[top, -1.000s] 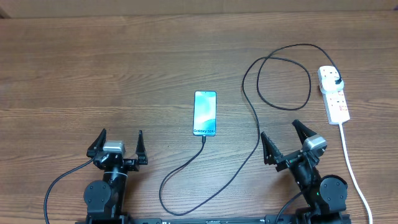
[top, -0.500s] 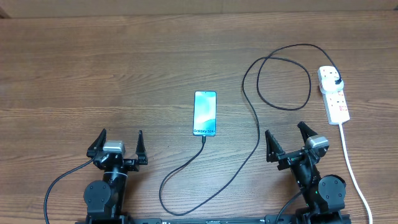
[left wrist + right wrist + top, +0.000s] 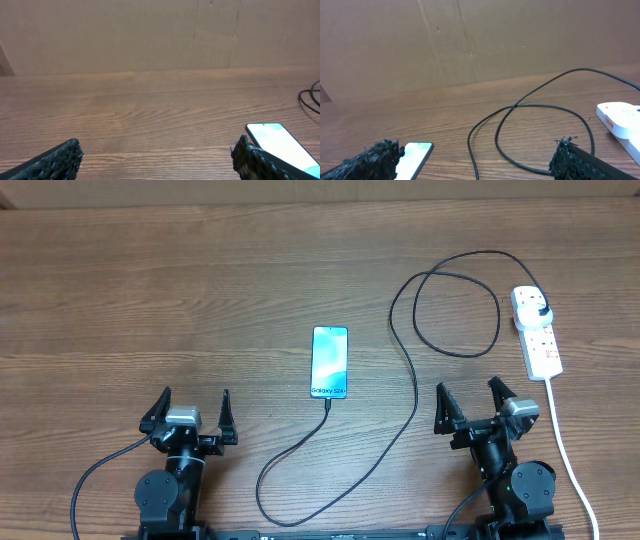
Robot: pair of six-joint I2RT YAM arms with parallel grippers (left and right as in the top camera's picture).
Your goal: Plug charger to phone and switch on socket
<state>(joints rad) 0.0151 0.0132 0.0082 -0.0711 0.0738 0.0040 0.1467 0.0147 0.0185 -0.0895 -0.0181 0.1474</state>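
The phone [image 3: 330, 362] lies flat mid-table with its light blue screen up; it also shows in the left wrist view [image 3: 277, 141] and the right wrist view [image 3: 415, 155]. The thin black charger cable [image 3: 410, 395] runs from the phone's near end, loops on the table, and reaches its white plug head [image 3: 541, 308] seated in the white socket strip [image 3: 537, 335]. The cable [image 3: 530, 107] and strip [image 3: 620, 114] show in the right wrist view. My left gripper [image 3: 190, 412] and right gripper [image 3: 478, 402] are open and empty near the front edge.
The strip's thick white cord [image 3: 565, 445] runs down past the right arm to the front edge. A brown cardboard wall [image 3: 150, 35] stands behind the far table edge.
My right gripper has drawn back slightly toward the front right and turned more upright. The left arm, phone, cable and socket strip have not moved.
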